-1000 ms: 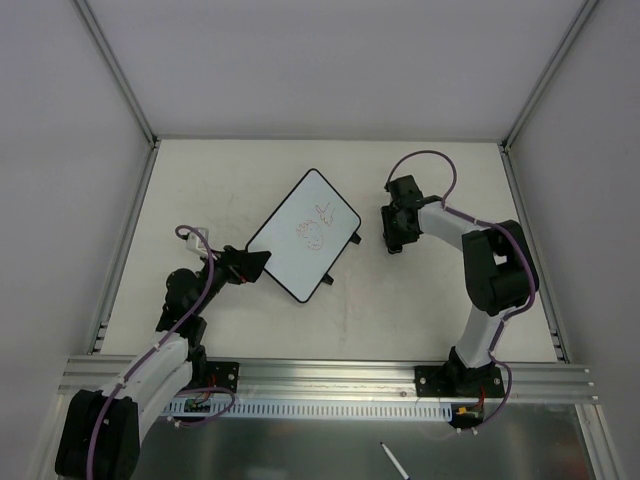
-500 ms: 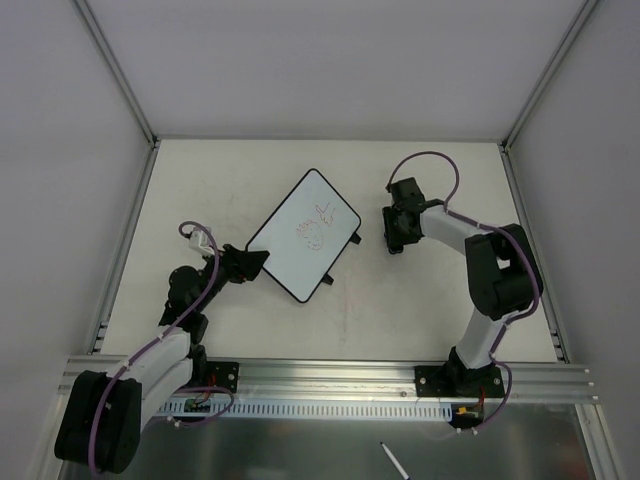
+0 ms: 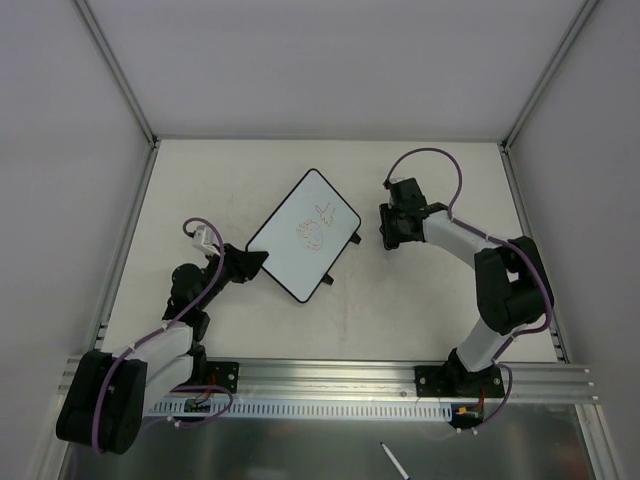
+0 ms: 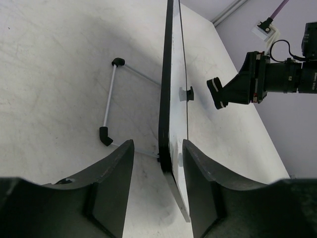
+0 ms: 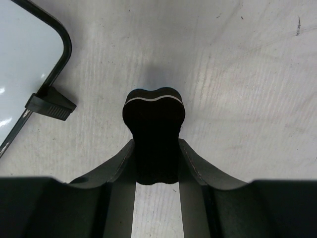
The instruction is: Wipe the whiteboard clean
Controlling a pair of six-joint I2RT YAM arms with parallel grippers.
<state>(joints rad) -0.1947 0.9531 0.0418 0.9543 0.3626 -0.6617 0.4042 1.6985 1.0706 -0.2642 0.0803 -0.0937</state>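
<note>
the whiteboard (image 3: 305, 232) lies slanted near the middle of the table (image 3: 420, 300), with red scribbles on it. the left claw (image 3: 255, 262) sits around its near left corner, half wide (a gap shows on one side). the right claw (image 3: 387, 238), just beside the board's right edge, squeezes the black eraser (image 5: 154, 134).

- Whiteboard (image 3: 305, 233) sits diagonally on the counter (image 3: 420, 300), with reddish scribbles on its face.
- Left tool (image 3: 258, 261) is at its near-left corner.
- Right tool (image 3: 388, 235) is just beside its right edge, not touching.
</note>
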